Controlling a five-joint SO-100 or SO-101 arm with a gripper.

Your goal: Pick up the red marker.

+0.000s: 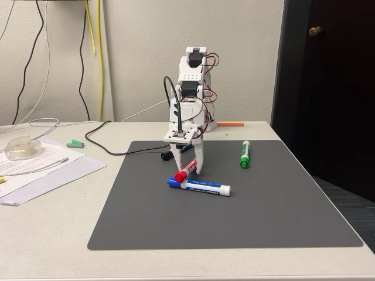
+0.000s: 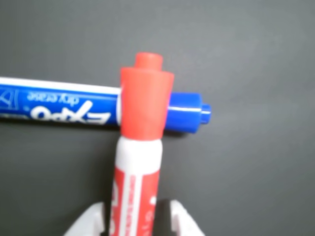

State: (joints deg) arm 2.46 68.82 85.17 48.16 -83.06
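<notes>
I have the red marker [image 2: 138, 172] between the open fingers of the gripper [image 1: 188, 170], its cap overlapping the blue marker [image 1: 202, 187]; next I am judging a straight lift clear.

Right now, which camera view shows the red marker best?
The wrist view: the red marker appears large, its cap crossing above the blue marker. The fixed view shows it small, between the open fingers of the end effector.

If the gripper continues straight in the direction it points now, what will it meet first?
The gripper points down, open around the red marker. Straight ahead, the marker's cap would probably meet the blue marker lying crosswise under it, then the grey mat. Depth between them is unclear.
</notes>
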